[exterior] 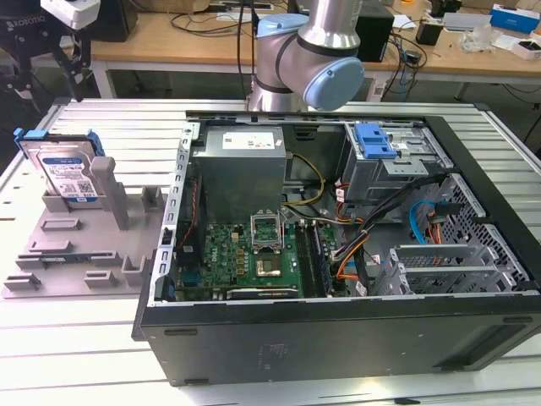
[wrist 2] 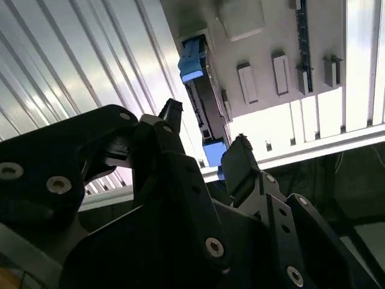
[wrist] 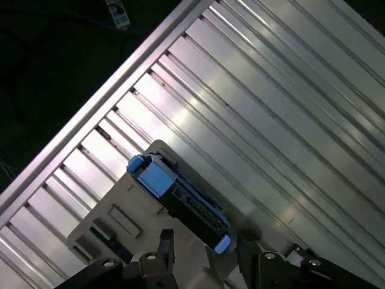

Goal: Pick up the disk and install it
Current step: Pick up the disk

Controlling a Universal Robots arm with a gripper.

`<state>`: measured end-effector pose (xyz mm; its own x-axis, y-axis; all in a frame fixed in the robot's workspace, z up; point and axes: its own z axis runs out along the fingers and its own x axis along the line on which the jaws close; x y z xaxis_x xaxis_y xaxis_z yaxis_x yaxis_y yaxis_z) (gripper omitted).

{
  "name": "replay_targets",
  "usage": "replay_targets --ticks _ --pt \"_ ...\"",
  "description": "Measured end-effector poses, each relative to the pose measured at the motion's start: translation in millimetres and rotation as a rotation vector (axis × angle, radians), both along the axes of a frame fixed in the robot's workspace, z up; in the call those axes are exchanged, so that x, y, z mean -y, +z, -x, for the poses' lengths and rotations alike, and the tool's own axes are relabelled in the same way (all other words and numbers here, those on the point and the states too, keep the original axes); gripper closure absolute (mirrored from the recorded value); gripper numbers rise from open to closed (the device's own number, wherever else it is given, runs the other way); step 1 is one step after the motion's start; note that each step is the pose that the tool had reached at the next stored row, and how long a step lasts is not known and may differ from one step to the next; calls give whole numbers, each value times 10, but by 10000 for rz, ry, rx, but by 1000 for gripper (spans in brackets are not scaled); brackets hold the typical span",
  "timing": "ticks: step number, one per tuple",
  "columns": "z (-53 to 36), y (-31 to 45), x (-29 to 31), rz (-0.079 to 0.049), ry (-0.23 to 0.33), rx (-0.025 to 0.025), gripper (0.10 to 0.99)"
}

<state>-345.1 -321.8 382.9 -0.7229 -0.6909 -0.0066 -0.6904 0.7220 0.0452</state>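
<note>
Second wrist view: fingers (wrist 2: 240,165) wide apart and empty; the disk (wrist 2: 203,108), edge-on with blue plastic ends, sits beyond the gap between them.

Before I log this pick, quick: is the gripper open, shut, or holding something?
Gripper: open, holding nothing, poised above the disk.

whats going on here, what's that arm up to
A robot arm is working beside an open computer case. The disk stands on edge in a grey holder at the exterior view's left, outside the case. The pincer hangs open above it; in the second wrist view the disk lies in line between the fingers, apart from them. Nothing has been picked up yet.
</note>
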Motion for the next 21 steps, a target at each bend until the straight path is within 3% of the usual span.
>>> replay_targets --ticks 3,9,14,15,17,21 --pt "0 -3 0 0 610 1 545" --pt "0 -15 0 1 2468 0 545" --pt "1 -23 0 13 3442 27 545" --pt "0 -26 -1 31 3668 90 545" --pt "0 -33 -1 87 4091 268 545" --pt "-1 -42 -1 142 4635 417 545"
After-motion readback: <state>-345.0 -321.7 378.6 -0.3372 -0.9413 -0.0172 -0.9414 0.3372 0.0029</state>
